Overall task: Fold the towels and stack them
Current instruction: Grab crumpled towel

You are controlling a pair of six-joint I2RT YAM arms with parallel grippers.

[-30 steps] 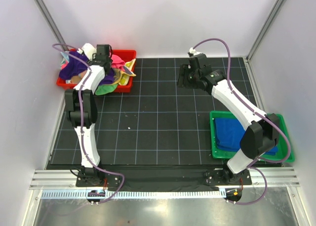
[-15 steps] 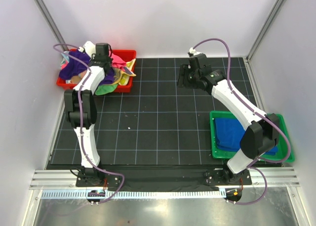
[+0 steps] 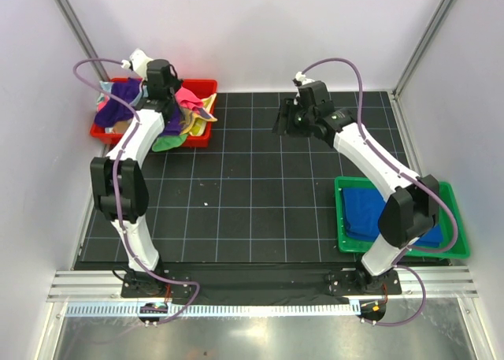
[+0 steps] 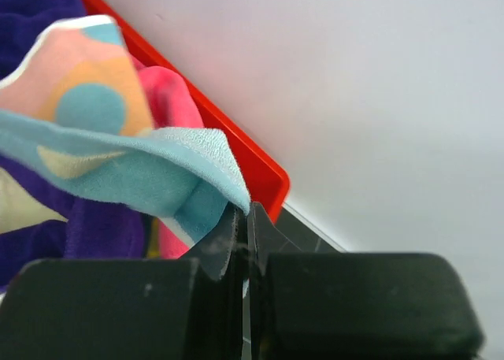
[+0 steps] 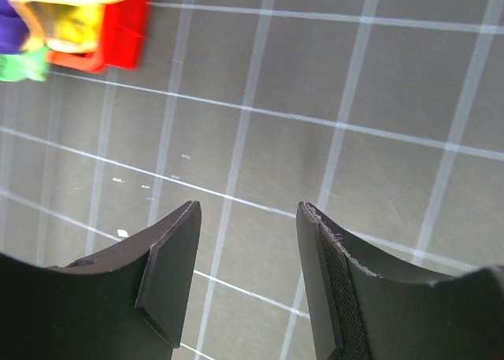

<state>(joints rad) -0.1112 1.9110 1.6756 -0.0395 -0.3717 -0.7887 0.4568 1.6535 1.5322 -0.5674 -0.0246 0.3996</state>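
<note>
White walls close in a black gridded mat (image 3: 252, 202), with a red tray (image 3: 208, 86) pushed into the far left corner and a green tray (image 3: 455, 210) near the front right. The towels (image 3: 189, 112) are mostly a tangled heap in the red tray, purple, pink, yellow and green all wound together. One blue towel (image 3: 362, 210) lies flat in the green tray.

The left gripper (image 4: 244, 218) is over the heap with its jaws pressed together on the folded edge of a light blue dotted towel (image 4: 118, 155). Only a thin lip of cloth sits between them. How deep the bite goes is hard to say from so close, because the fingers hide the rest. The right gripper (image 5: 248, 242) hangs over bare mat, well apart from either tray, with its jaws spread and nothing between them.

The trouble I would watch for is that shallow pinch. If the arm lifts quickly, the dotted towel could slide out and drop back onto the pile. It also lies against the purple and pink cloths, so a pull might drag a neighbour over the tray's rim, or tug the light tray across the mat.
</note>
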